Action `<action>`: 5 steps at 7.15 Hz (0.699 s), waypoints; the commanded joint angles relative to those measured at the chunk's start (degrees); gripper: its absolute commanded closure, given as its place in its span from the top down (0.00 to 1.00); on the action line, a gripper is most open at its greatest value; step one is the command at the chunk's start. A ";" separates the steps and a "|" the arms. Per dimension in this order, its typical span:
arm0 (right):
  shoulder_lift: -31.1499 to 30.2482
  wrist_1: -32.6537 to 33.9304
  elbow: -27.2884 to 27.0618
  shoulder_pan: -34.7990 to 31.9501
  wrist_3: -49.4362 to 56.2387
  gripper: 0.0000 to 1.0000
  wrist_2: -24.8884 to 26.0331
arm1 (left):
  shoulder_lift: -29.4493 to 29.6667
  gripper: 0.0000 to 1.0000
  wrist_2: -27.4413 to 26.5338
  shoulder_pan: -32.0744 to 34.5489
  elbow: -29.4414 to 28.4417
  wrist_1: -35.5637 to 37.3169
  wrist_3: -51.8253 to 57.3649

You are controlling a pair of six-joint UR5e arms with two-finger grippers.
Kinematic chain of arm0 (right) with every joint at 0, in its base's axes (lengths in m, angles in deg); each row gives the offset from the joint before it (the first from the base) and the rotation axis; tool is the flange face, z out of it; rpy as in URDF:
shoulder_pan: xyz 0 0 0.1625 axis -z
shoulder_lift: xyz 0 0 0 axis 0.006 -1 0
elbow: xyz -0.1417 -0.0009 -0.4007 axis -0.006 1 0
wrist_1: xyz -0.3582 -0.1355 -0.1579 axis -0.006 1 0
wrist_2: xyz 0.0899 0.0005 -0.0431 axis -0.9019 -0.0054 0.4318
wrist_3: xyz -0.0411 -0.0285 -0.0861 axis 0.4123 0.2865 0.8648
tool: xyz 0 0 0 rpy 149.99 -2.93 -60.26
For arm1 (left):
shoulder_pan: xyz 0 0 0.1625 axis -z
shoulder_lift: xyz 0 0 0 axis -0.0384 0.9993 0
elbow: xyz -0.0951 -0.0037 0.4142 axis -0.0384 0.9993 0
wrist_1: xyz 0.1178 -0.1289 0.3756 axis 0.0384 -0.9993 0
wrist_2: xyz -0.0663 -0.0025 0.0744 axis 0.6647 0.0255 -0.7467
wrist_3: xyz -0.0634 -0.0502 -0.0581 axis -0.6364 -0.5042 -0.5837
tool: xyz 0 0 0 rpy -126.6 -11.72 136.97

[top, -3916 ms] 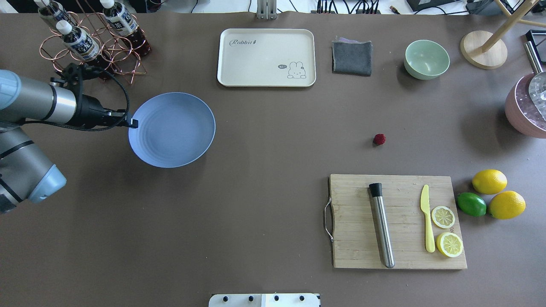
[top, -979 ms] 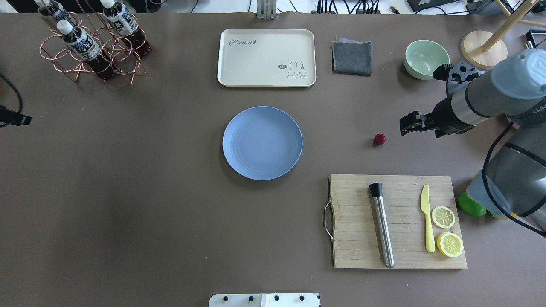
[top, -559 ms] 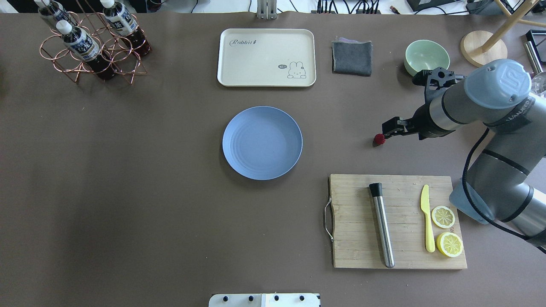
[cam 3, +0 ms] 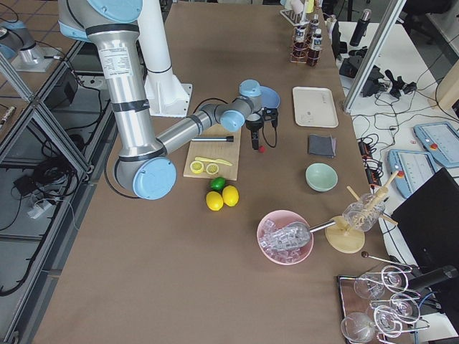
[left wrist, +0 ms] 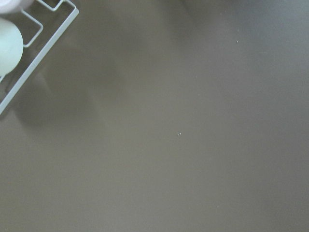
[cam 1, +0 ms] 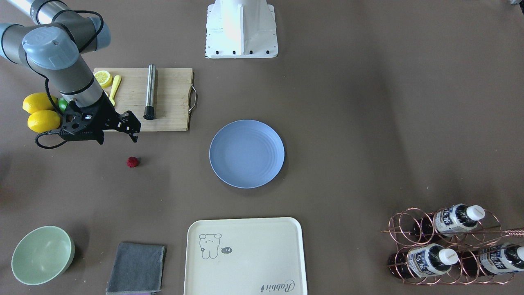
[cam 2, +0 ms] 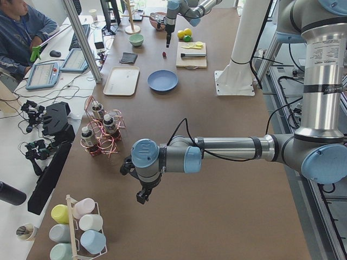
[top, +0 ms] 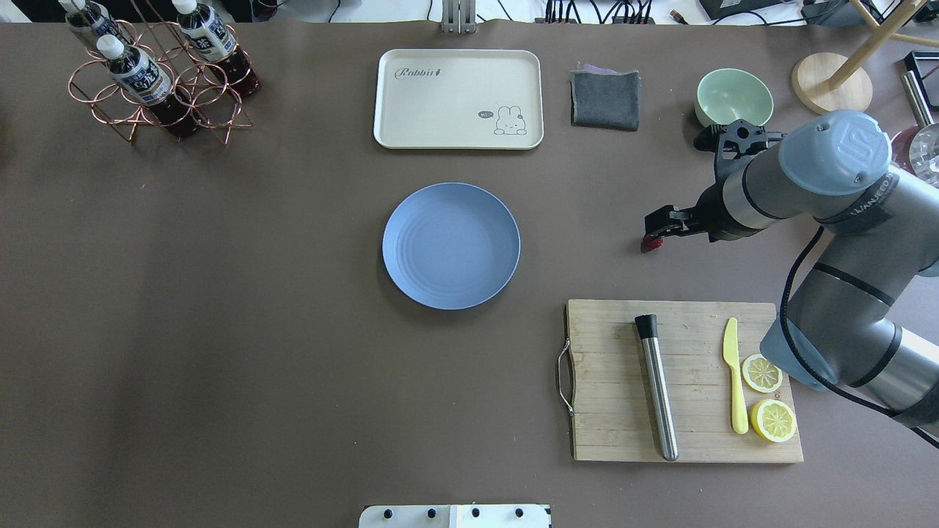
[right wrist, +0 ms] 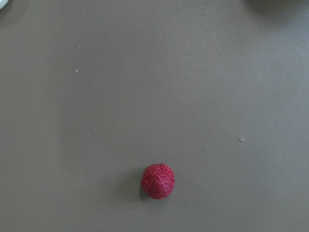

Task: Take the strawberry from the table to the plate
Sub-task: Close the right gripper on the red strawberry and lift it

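Note:
The strawberry (cam 1: 132,162) lies on the grey-brown table (top: 257,367), small and dark red, right of the plate (top: 451,246) in the overhead view. The light-blue plate rests empty at the table's middle. My right gripper (cam 1: 135,133) hovers open just above the strawberry (top: 650,242), partly covering it from overhead. Below the right wrist camera the strawberry (right wrist: 158,181) sits bare, with no fingers in that view. My left gripper (cam 2: 143,195) shows only in the exterior left view, over bare table far from the plate (cam 2: 162,80); I cannot tell its state.
A wooden cutting board (top: 609,381) with a metal muddler, a yellow knife and lemon slices lies near the strawberry. Whole lemons (cam 1: 39,110) sit beside it. A cream tray (top: 440,103), grey cloth (top: 605,99), green bowl (top: 733,95) and bottle rack (top: 158,73) line the far edge.
The plate went from my left gripper at the left to the table's middle, and the left arm left the overhead view. My right arm came in and moved left over the strawberry.

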 commanded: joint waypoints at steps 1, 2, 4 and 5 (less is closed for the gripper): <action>2.09 -4.48 5.66 1.47 -1.19 0.97 1.52 | -2.02 0.99 0.23 0.54 0.15 1.40 0.57; 5.24 -5.11 9.09 1.74 -1.38 0.97 1.79 | -2.11 0.99 0.23 0.54 -0.03 1.49 0.57; 6.07 -5.12 10.53 1.92 -1.38 0.92 2.23 | -2.02 0.99 0.23 0.54 -0.11 1.58 0.48; 5.89 -5.12 10.62 2.18 -1.38 0.87 2.76 | -2.02 0.99 0.23 0.54 -0.29 1.58 0.48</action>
